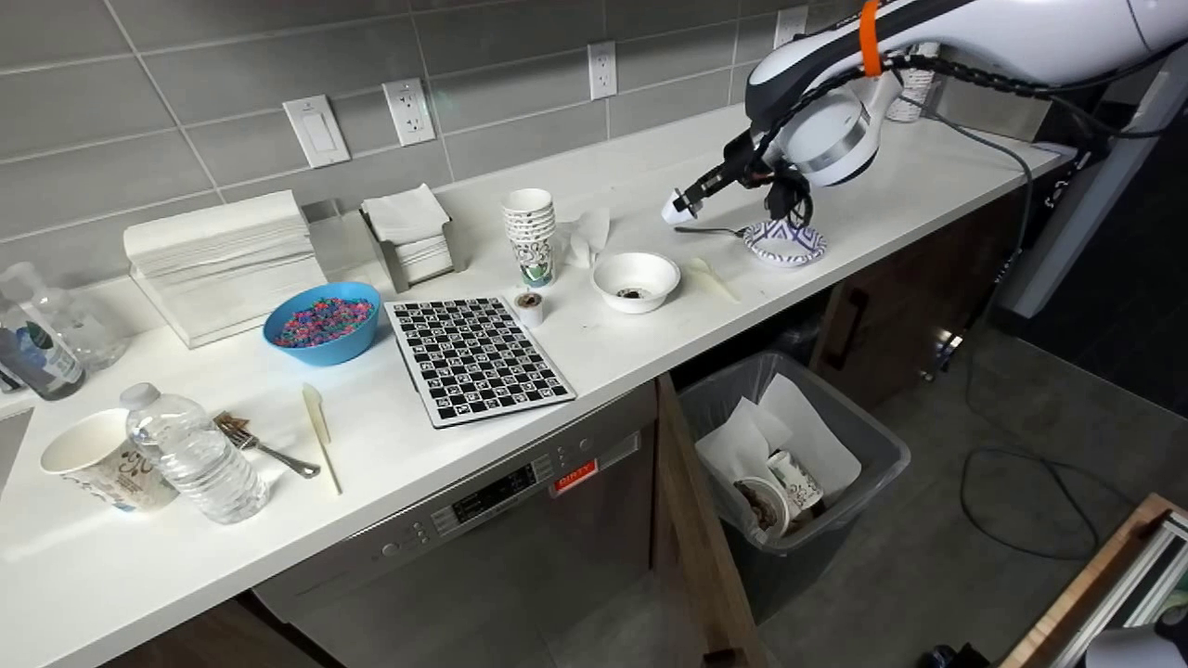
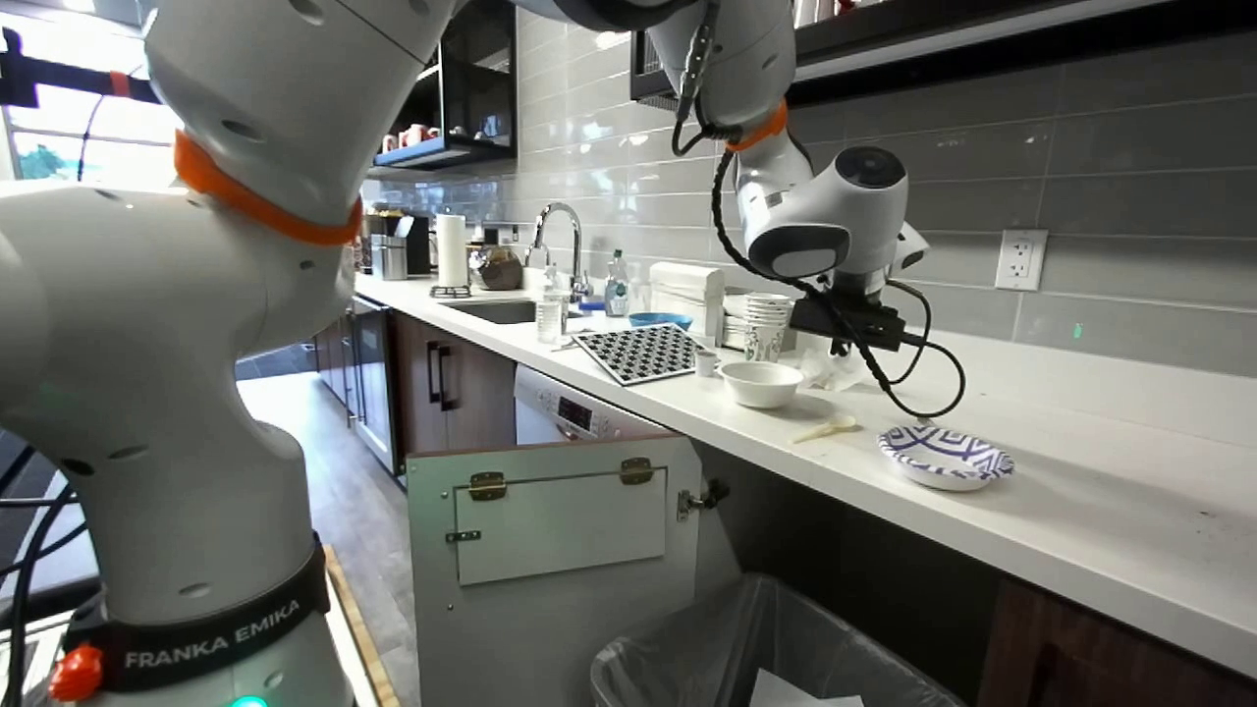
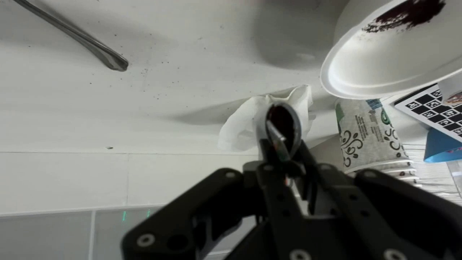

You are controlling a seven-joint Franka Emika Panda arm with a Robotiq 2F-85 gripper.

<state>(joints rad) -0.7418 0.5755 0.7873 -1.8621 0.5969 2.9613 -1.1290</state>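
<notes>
My gripper [image 1: 685, 199] is shut on a small white cup [image 1: 673, 210], tilted, above the counter. In the wrist view, the held cup [image 3: 262, 126] has a dark inside and a torn shiny lid flap at the fingertips [image 3: 287, 153]. A white bowl [image 1: 635, 276] with dark grounds inside stands near it; it also shows in the wrist view [image 3: 391, 63]. A metal utensil [image 1: 707, 230] rests by a purple-patterned bowl [image 1: 784, 249]. A crumpled white paper [image 3: 239, 126] lies behind the held cup. In an exterior view the gripper body [image 2: 849, 322] shows, but its fingertips are hidden.
Stacked paper cups [image 1: 534, 241], another small cup [image 1: 528, 311], a checkered board [image 1: 478, 357] and a blue bowl [image 1: 334, 345] stand along the counter. A pale plastic utensil [image 1: 710, 276] lies near the front edge. A trash bin [image 1: 877, 473] stands below beside an open cabinet door [image 2: 560, 530].
</notes>
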